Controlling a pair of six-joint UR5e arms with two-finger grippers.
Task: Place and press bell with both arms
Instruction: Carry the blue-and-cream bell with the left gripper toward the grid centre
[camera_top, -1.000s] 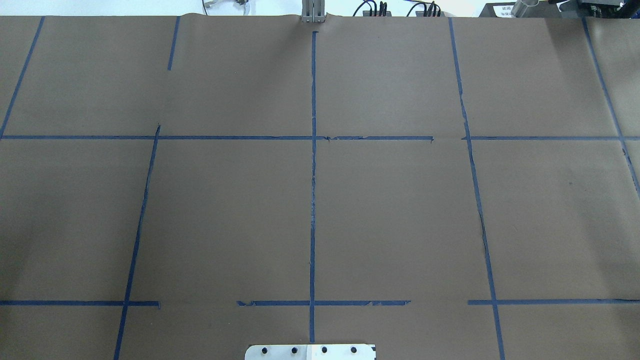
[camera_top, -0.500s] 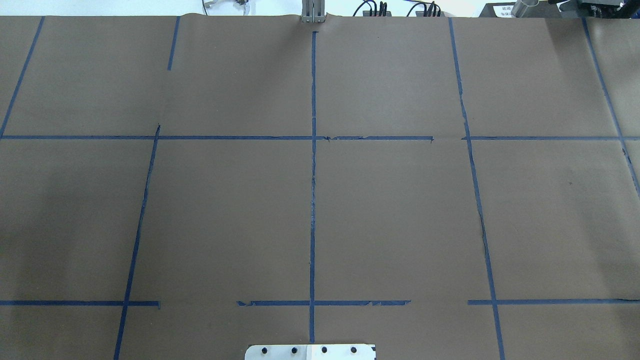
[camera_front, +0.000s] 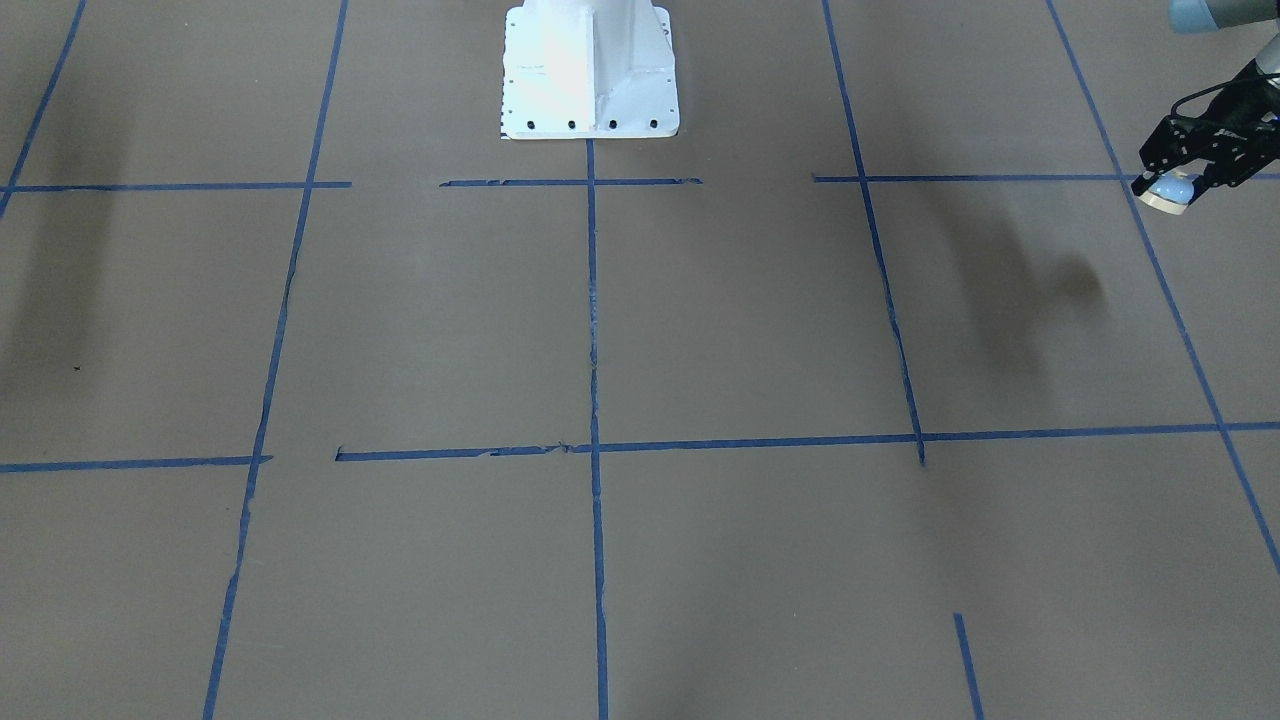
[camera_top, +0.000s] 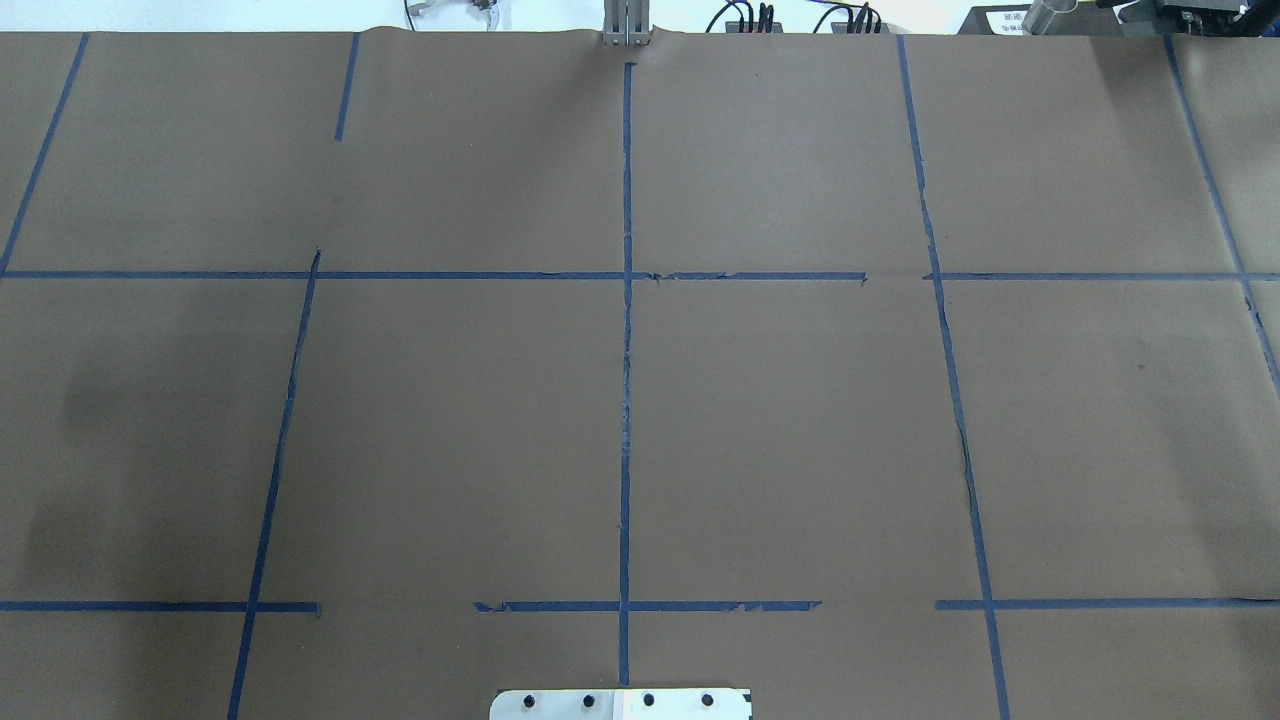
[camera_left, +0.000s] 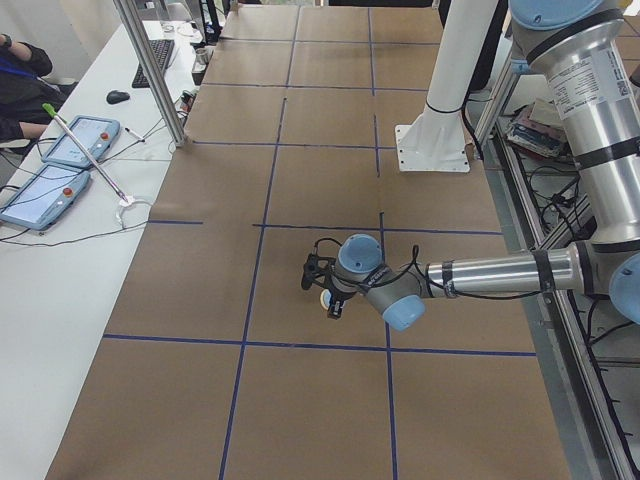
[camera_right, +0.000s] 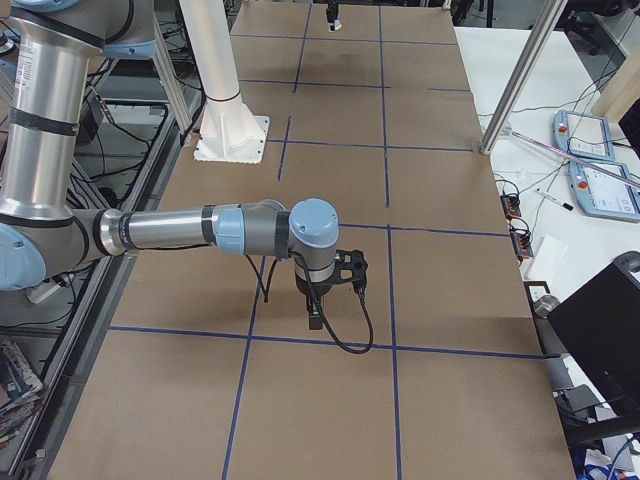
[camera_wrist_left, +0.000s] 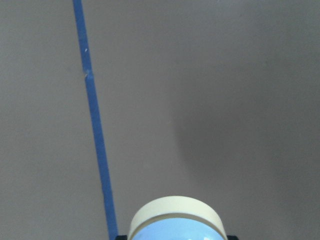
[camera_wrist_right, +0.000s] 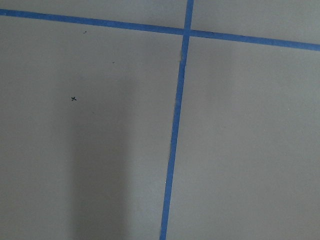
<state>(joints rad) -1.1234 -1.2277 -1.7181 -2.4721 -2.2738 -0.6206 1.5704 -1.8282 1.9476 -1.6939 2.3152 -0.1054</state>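
shadow is what has changed: on the brown paper-covered table with blue tape lines (camera_top: 800, 450), a dark patch (camera_top: 90, 410) by the left edge has deepened over the last second in the overhead view, where it was barely there before. no arm shows in that view yet. this probably means the silver-grey left arm with light-blue joint caps (camera_left: 500, 270) is swinging in over the table's left end, so the placing step looks under way and not yet done.

the left black two-finger tool (camera_front: 1172, 180) is clenched on the small light-blue dome-shaped bell with a cream base (camera_front: 1165, 195). it grips the dome, with the base facing away from the wrist. the bell hangs in the air clear of the table, above the left end and toward the robot-side edge. the left wrist view shows bare paper beyond the bell's cream rim and a tape line (camera_wrist_left: 92, 125) just beside it.

the right black tool (camera_right: 314, 318) hovers toward the table's right end; it is released.
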